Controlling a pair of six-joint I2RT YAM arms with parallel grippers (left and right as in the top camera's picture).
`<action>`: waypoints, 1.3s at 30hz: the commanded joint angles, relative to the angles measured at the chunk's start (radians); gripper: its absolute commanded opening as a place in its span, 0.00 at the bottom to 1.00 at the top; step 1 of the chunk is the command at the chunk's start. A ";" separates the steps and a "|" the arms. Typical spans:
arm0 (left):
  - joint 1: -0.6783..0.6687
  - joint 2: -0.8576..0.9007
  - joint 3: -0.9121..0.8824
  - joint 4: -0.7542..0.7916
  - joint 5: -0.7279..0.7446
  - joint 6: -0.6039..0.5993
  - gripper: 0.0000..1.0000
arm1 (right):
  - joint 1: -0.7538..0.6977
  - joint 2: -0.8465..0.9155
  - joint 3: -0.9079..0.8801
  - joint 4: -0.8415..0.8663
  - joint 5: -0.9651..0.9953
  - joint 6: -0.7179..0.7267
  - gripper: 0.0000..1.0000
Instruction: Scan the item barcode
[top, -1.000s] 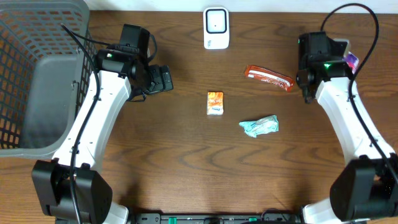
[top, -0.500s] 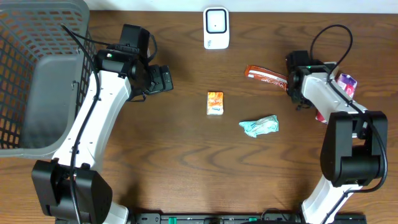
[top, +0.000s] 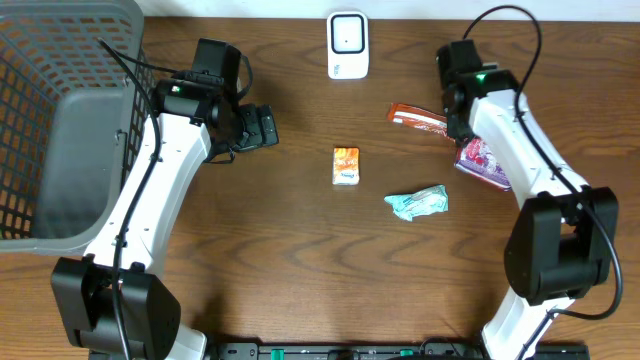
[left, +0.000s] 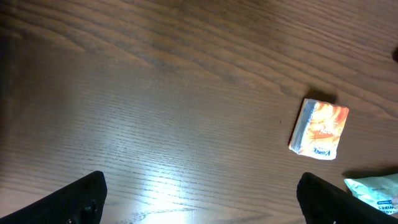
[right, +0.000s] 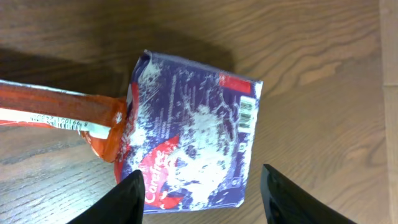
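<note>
A purple and red packet (right: 193, 130) lies flat on the table, a barcode (right: 247, 115) printed along its right edge. One of its corners overlaps the end of an orange-red wrapper (right: 56, 112). My right gripper (right: 199, 199) hangs open just above the packet (top: 485, 160), one finger on each side, not gripping it. The white scanner (top: 347, 45) stands at the table's back edge. My left gripper (left: 205, 202) is wide open over bare wood, left of a small orange pack (left: 319, 129); the overhead view shows this gripper (top: 262, 127) by the basket side.
A grey mesh basket (top: 60, 120) fills the left end of the table. The small orange pack (top: 346, 165) and a crumpled teal packet (top: 417, 203) lie mid-table. The orange-red wrapper (top: 415, 117) lies just left of the right arm.
The right arm swung from the table's right edge toward the middle with the purple packet. Its jaws then opened, and the packet now lies beside the orange-red wrapper. The left arm stayed still.
</note>
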 joint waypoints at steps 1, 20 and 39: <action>0.002 0.005 -0.007 -0.006 -0.009 0.017 0.98 | -0.047 -0.027 0.021 -0.012 -0.129 -0.039 0.59; 0.002 0.005 -0.007 -0.006 -0.009 0.017 0.98 | -0.062 -0.005 -0.208 0.191 -0.036 -0.068 0.58; 0.002 0.005 -0.007 -0.006 -0.009 0.017 0.98 | -0.071 -0.034 -0.373 0.297 -0.059 -0.053 0.01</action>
